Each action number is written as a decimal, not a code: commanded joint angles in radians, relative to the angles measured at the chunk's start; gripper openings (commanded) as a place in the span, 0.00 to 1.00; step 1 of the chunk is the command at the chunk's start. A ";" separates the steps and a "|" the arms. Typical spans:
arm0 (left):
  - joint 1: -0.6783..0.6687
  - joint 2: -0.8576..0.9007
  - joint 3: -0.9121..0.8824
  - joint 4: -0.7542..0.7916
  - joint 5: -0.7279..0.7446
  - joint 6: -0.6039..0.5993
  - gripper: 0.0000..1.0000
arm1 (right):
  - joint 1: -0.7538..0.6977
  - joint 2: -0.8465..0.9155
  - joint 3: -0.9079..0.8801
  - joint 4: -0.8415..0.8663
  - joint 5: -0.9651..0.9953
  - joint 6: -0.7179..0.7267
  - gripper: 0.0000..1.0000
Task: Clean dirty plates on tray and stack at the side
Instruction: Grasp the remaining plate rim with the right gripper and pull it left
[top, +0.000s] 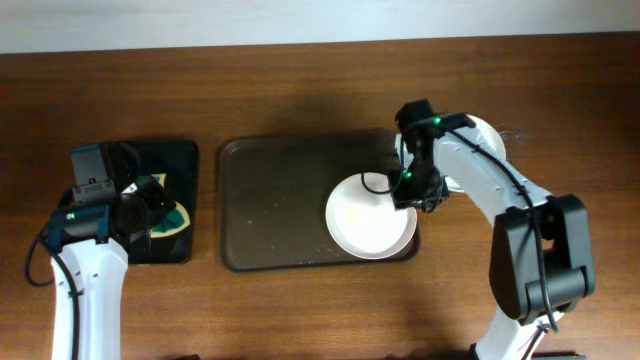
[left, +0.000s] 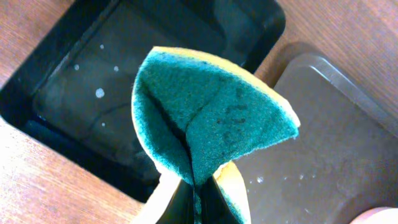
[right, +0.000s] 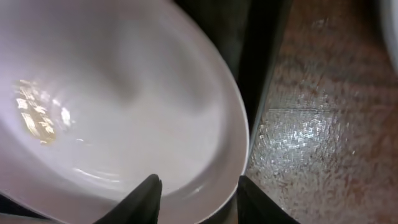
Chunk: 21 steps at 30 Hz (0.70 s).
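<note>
A white plate (top: 362, 222) lies on the right part of the brown tray (top: 280, 200). It fills the right wrist view (right: 124, 93) and has a yellowish smear on it. My right gripper (top: 405, 190) is open, its fingers (right: 198, 202) either side of the plate's right rim. Another white plate (top: 488, 135) lies on the table right of the tray, partly hidden by the right arm. My left gripper (top: 150, 210) is shut on a folded green and yellow cloth (left: 211, 118), held above the black tray (left: 93, 81).
The small black tray (top: 180, 165) lies left of the brown tray, with a narrow strip of wood table between them. The brown tray's surface (left: 329, 149) has small white specks. A white wall runs along the table's far edge.
</note>
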 joint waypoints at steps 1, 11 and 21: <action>0.006 -0.004 0.011 0.003 0.011 0.017 0.00 | 0.016 -0.011 -0.040 0.024 0.058 0.041 0.41; 0.006 -0.004 0.011 0.003 0.017 0.017 0.00 | 0.016 -0.011 -0.081 0.089 0.055 0.041 0.28; 0.006 -0.004 0.011 0.004 0.019 0.017 0.00 | 0.130 -0.011 -0.131 0.208 0.009 0.167 0.26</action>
